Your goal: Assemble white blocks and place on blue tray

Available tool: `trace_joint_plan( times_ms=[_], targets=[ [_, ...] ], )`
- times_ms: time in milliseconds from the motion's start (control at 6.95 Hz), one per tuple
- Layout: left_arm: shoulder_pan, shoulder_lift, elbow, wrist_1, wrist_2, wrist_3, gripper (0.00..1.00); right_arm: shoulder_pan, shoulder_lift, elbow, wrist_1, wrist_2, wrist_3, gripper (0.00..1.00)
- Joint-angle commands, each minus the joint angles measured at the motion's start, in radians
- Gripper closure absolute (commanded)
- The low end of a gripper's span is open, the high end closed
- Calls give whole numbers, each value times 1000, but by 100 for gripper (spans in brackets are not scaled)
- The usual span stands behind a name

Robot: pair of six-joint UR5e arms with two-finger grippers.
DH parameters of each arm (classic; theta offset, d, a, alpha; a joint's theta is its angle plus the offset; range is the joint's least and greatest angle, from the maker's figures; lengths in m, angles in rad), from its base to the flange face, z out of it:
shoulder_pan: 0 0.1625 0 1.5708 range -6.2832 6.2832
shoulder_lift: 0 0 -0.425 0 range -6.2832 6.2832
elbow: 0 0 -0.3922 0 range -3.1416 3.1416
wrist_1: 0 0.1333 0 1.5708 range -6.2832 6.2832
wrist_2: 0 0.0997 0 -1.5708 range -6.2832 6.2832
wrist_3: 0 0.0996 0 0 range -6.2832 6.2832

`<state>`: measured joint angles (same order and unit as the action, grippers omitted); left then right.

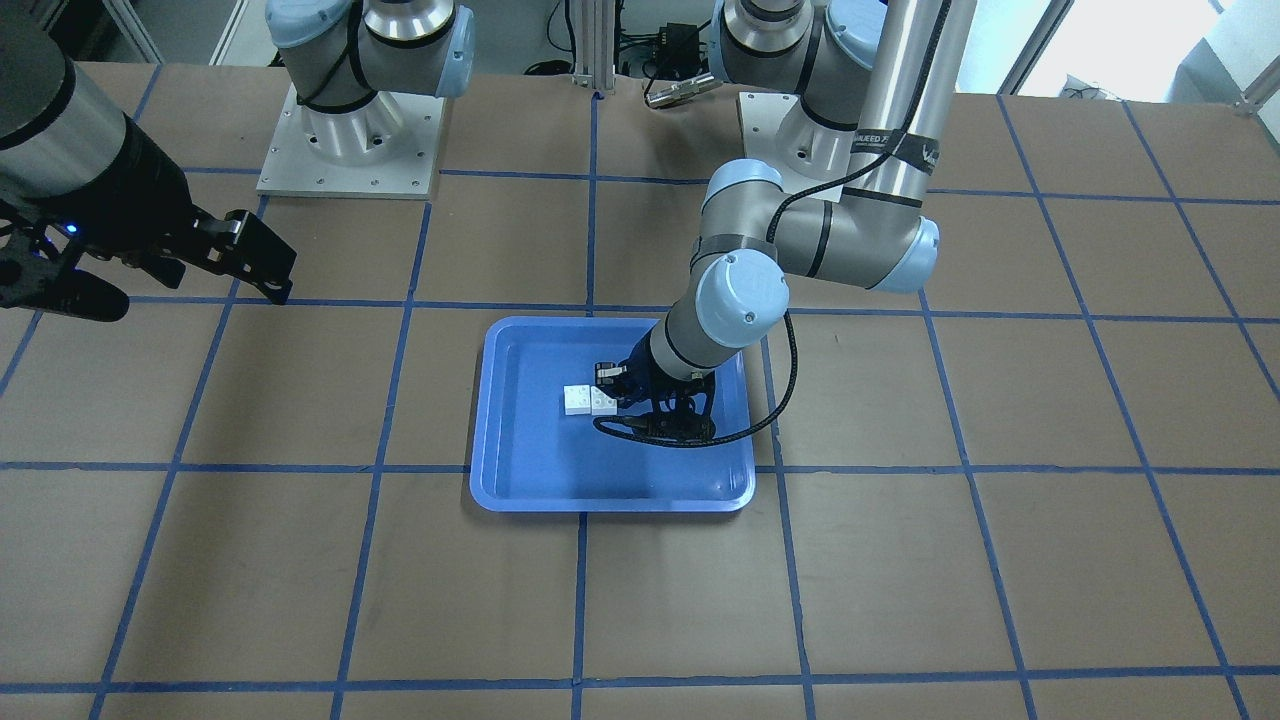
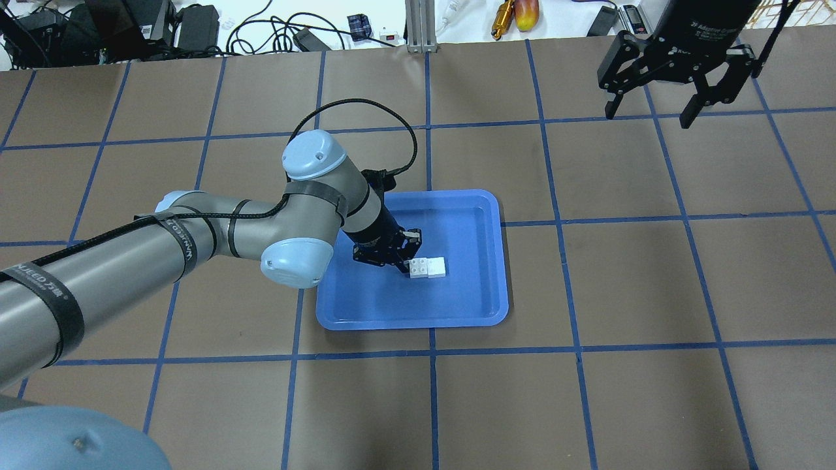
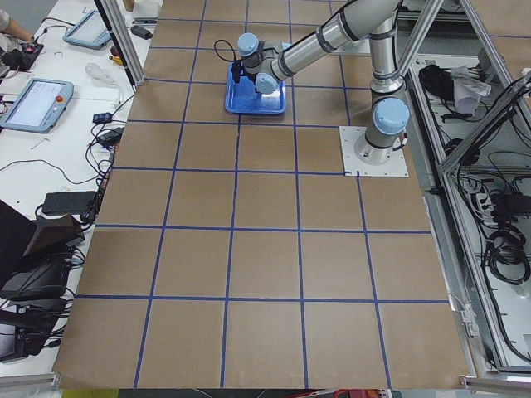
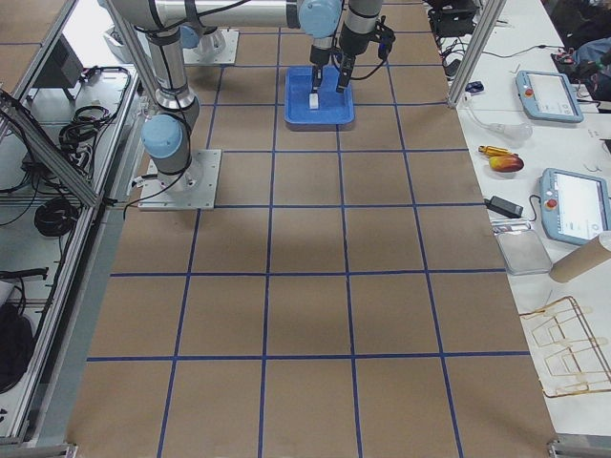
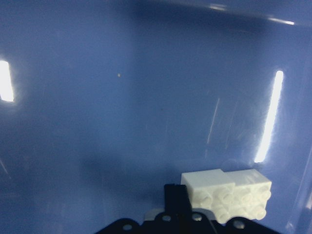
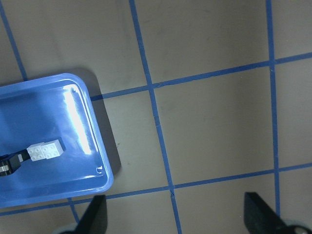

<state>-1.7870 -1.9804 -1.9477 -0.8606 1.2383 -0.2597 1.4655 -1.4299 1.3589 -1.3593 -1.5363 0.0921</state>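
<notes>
The two white blocks (image 2: 428, 267) are joined into one piece and lie on the floor of the blue tray (image 2: 470, 307), near its middle. They also show in the front view (image 1: 587, 400) and the right wrist view (image 6: 45, 150). My left gripper (image 2: 410, 250) reaches down into the tray with its jaws shut at the left end of the blocks. In the left wrist view one finger (image 5: 177, 200) stands right beside the blocks (image 5: 226, 187). My right gripper (image 2: 648, 117) is open and empty, high above the table at the far right.
The tray (image 1: 510, 490) sits on brown paper marked with blue tape lines. A cable (image 2: 366, 104) loops off the left wrist above the tray's back edge. Tools and wires lie beyond the table's far edge.
</notes>
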Motion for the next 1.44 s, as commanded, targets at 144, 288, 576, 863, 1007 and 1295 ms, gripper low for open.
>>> trace_joint_plan(
  times_ms=[144,288,576,863,1007,1295],
  targets=[
    [0,20,44,-17,53,0,100,2,-46,6,11,-65,32,0],
    [-2,32,59,-37,67,-1,100,9,-50,8,9,-64,47,0],
    [8,78,90,-105,148,5,100,114,-40,12,-21,-65,136,0],
    [40,142,163,-268,176,19,100,127,-50,57,-20,-64,129,0],
    [58,179,177,-320,232,67,100,127,-61,69,-20,-62,123,0],
    [119,279,184,-406,290,167,86,118,-64,69,-18,-39,118,0]
  ],
)
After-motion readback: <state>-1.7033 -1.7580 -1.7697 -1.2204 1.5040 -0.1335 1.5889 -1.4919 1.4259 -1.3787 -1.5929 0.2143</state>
